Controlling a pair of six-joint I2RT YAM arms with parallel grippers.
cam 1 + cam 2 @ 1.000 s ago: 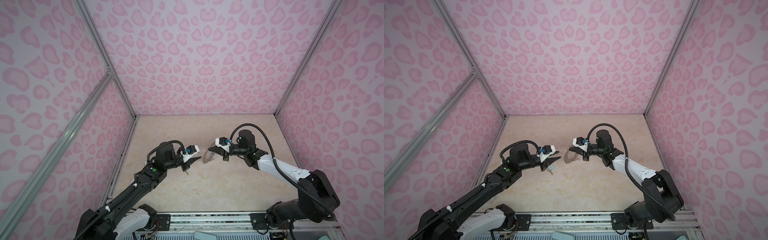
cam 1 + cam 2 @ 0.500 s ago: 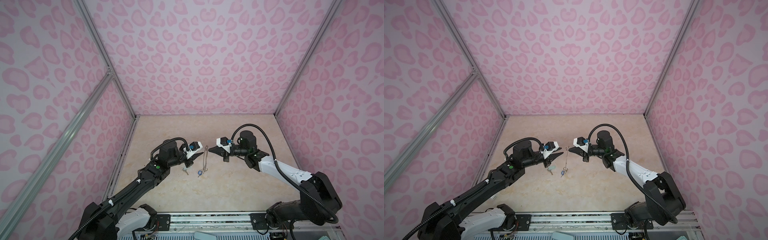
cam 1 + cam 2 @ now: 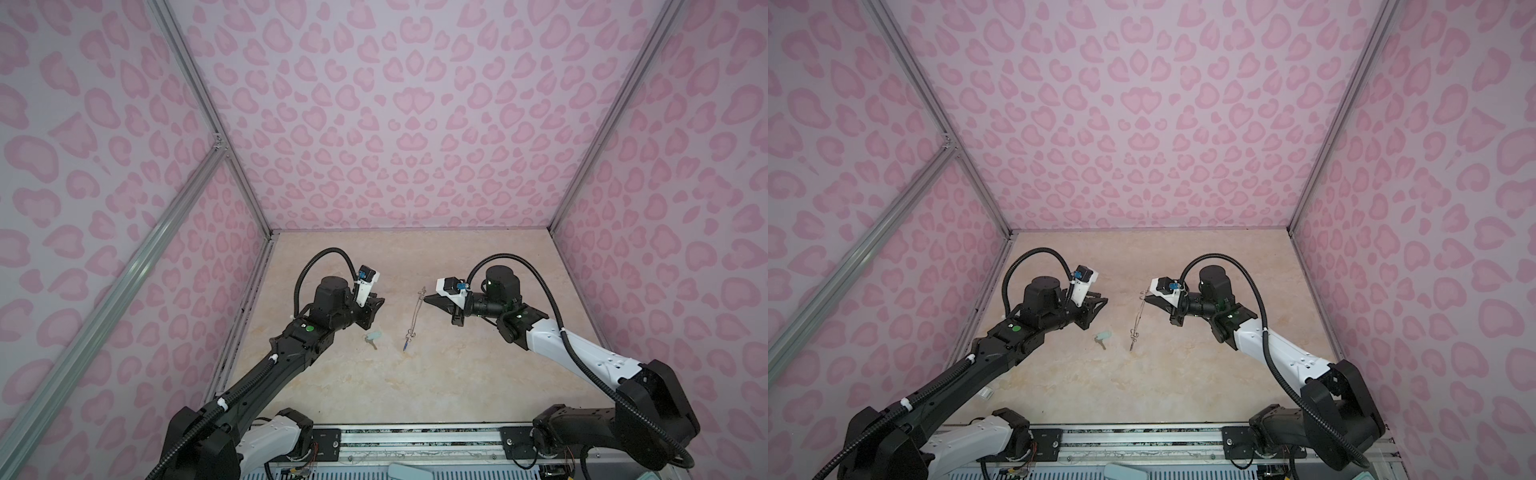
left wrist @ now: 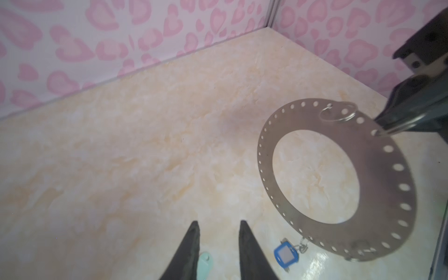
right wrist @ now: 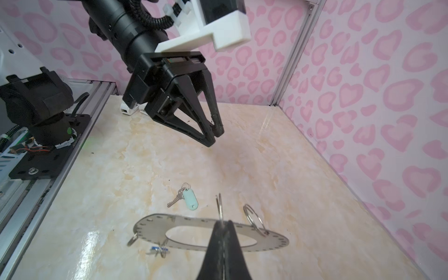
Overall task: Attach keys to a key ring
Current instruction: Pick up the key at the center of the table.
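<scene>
Keys sit in two places. The mint key (image 5: 190, 198), a silver key with a green tag, lies flat on the worktop (image 3: 415, 395), below the left tool's tips and left of the key ring (image 4: 378, 169) in both top views. The blue key (image 4: 286, 254) dangles from a hole at the key ring's low rim; whether it touches the worktop I cannot tell. The key ring hangs in the air, edge-on in both top views. The right tool (image 5: 221, 224) is pinched shut on a wire loop (image 5: 220, 206) at the key ring's upper rim and carries it that way. The left tool is empty, its jaws a little apart. It is raised off the worktop, near the key ring but clear of it, with the mint key just below its tips.
</scene>
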